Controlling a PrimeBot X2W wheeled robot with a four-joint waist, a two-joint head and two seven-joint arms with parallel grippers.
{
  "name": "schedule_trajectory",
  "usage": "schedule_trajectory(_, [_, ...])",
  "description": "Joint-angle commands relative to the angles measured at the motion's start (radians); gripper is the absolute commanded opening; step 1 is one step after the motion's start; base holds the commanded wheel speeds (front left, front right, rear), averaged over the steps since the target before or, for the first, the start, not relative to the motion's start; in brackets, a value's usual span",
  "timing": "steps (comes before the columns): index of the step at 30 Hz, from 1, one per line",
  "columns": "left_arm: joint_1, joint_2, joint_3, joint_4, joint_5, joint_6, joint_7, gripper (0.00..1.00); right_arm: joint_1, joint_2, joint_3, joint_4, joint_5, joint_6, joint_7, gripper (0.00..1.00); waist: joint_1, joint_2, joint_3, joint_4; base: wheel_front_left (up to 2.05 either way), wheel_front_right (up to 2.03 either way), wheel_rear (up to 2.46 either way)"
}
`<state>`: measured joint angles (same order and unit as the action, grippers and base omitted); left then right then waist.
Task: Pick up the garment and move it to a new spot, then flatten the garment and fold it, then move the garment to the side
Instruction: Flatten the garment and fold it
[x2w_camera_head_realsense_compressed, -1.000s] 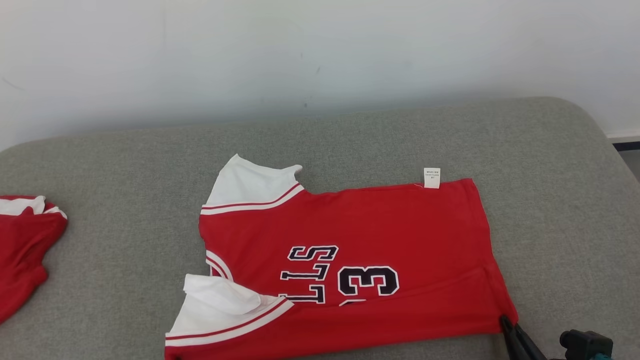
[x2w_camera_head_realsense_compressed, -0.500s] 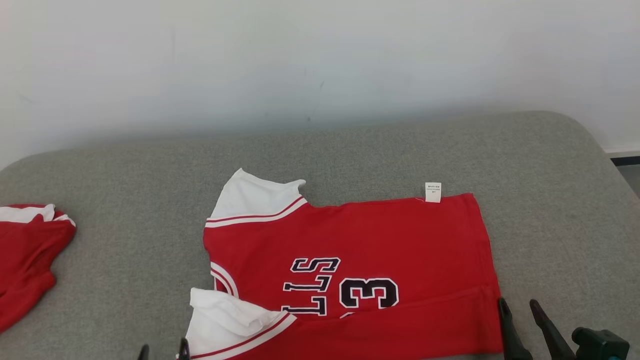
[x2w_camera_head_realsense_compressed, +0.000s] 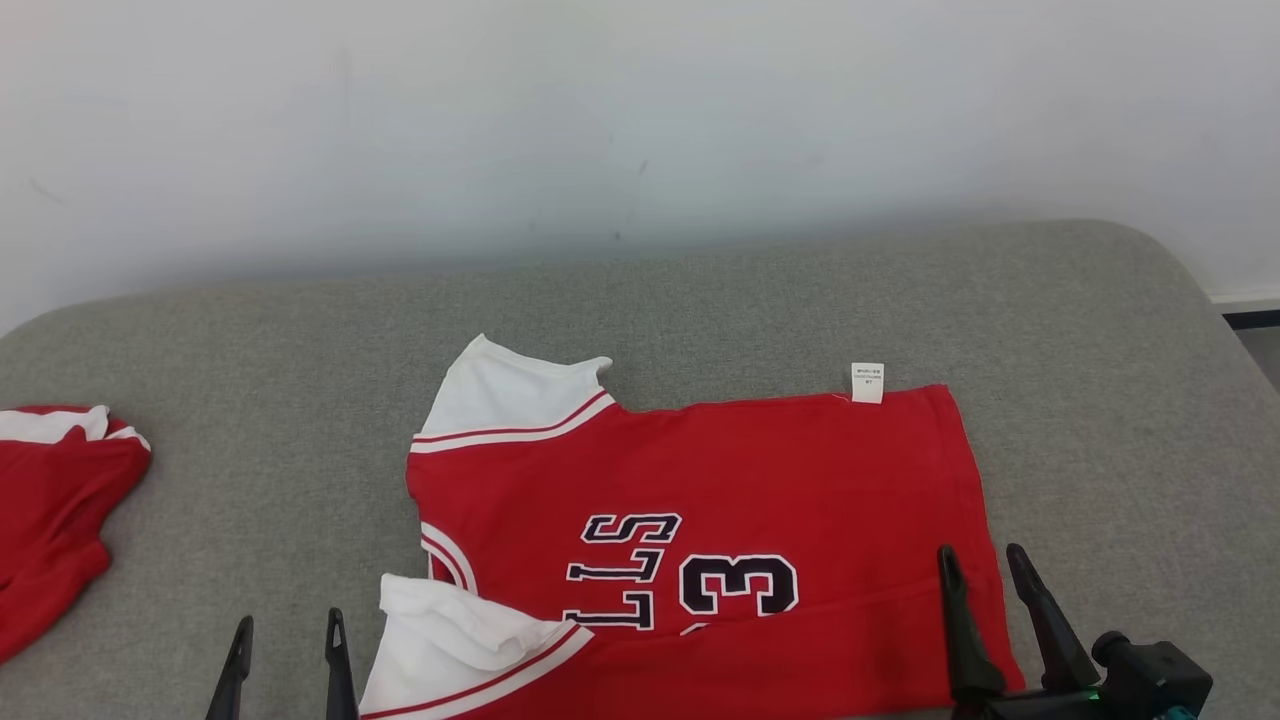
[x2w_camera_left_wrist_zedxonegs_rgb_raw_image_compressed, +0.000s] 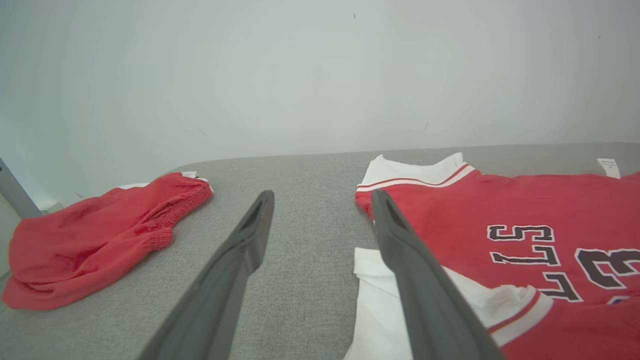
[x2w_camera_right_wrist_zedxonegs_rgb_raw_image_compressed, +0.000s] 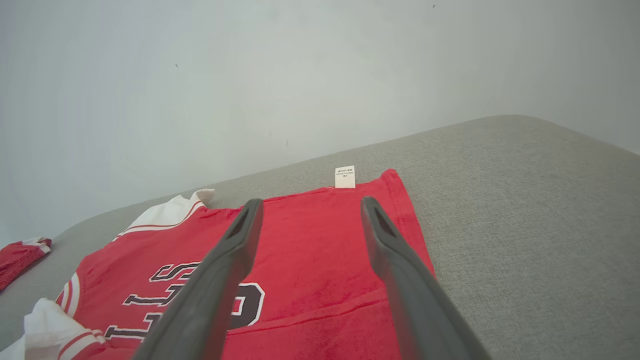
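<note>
1. At the bottom of the head view, both claws are hovering wide open and holding nothing. The left claw (x2w_camera_head_realsense_compressed: 288, 618) is sitting just left of the near white sleeve (x2w_camera_head_realsense_compressed: 450, 620), and the right claw (x2w_camera_head_realsense_compressed: 980, 552) is sitting over the garment's lower right corner.
2. The garment (x2w_camera_head_realsense_compressed: 740, 470) is lying lower middle on the grey padded surface (x2w_camera_head_realsense_compressed: 250, 330), spread sideways, collar end left, hem right.
3. Its near strip is lying doubled over the print, so the folding step seems to be under way, with the move aside not yet done.
4. The next move is probably calling for fresh grips. The near sleeve is bunching and wants smoothing or tucking before another fold.
5. The fold is covering part of the lettering, and the frame's bottom edge is cutting off the garment's near edge.
6. Farther up, the far sleeve (x2w_camera_head_realsense_compressed: 505, 395) and a white label (x2w_camera_head_realsense_compressed: 866, 382) are poking past the far edge, the label's print too small to read.
7. At the left edge, another red garment (x2w_camera_head_realsense_compressed: 50, 500) is lying well apart, partly cut off.
</note>
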<state>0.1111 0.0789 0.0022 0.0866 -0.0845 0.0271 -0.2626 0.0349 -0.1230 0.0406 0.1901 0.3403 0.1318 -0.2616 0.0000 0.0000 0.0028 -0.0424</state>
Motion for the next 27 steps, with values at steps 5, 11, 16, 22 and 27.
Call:
schedule_trajectory(5, [0.006,-0.001,0.010,-0.014,0.053,-0.003,-0.003,1.00,0.027,0.038,-0.015,-0.066,-0.081,-0.002,-0.004,1.00,0.0000,0.0000,0.006,0.002,0.00,0.00,0.00])
schedule_trajectory(11, [0.024,-0.009,0.004,0.018,0.070,0.006,-0.003,1.00,0.052,0.063,-0.026,-0.103,-0.144,-0.002,-0.003,1.00,0.0000,0.0000,0.010,0.005,0.00,0.00,0.00])
schedule_trajectory(16, [0.019,-0.015,0.001,0.035,0.072,0.009,-0.003,1.00,0.061,0.067,-0.015,-0.100,-0.170,-0.002,-0.003,1.00,0.0000,0.0000,0.014,0.005,0.00,0.00,0.00])
schedule_trajectory(22, [0.011,-0.017,0.013,0.039,0.064,0.007,-0.003,1.00,0.051,0.070,-0.008,-0.087,-0.177,-0.002,-0.002,1.00,0.0000,0.0000,0.019,-0.004,0.00,0.00,0.00])
schedule_trajectory(27, [-0.033,-0.015,0.043,0.052,0.034,-0.022,-0.003,1.00,0.009,0.063,-0.014,-0.066,-0.167,-0.002,-0.002,1.00,0.0000,0.0000,0.034,-0.029,0.00,0.00,0.00])
